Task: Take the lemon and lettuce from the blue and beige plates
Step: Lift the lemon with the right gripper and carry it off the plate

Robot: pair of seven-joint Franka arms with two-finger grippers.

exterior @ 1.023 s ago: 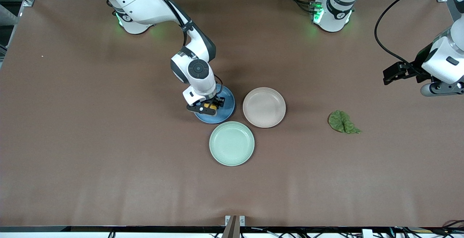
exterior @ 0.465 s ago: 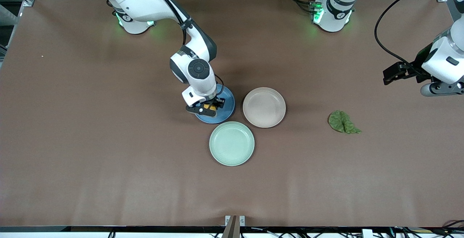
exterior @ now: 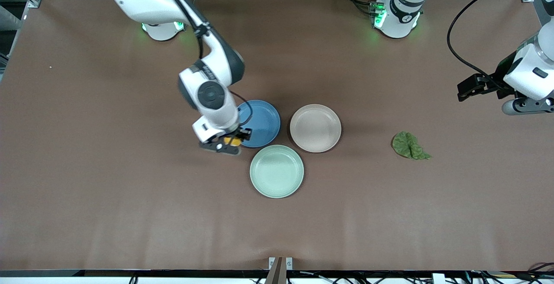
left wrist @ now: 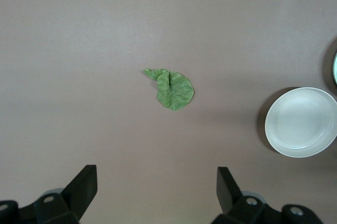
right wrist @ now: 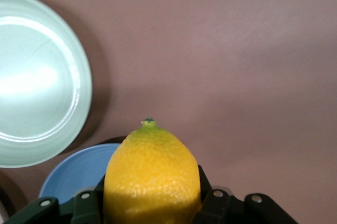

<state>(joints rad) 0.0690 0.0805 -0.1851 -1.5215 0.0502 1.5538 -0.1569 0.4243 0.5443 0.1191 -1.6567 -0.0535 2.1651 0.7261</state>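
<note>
My right gripper [exterior: 229,142] is shut on the yellow lemon [exterior: 234,141], which fills the right wrist view [right wrist: 152,174], and holds it in the air over the table just off the blue plate's [exterior: 261,121] rim. The blue plate is bare and also shows in the right wrist view [right wrist: 73,174]. The beige plate [exterior: 315,127] beside it is bare. The green lettuce leaf [exterior: 410,146] lies on the table toward the left arm's end, also in the left wrist view [left wrist: 172,88]. My left gripper [left wrist: 157,192] is open and empty, up in the air over that end of the table.
A pale green plate [exterior: 276,171] lies nearer the front camera than the blue and beige plates, touching the blue one; it also shows in the right wrist view [right wrist: 37,79]. The beige plate shows in the left wrist view [left wrist: 301,122].
My right gripper has lifted the lemon off the blue plate and carried it toward the right arm's end, past the plate's rim. The left arm has not moved.
</note>
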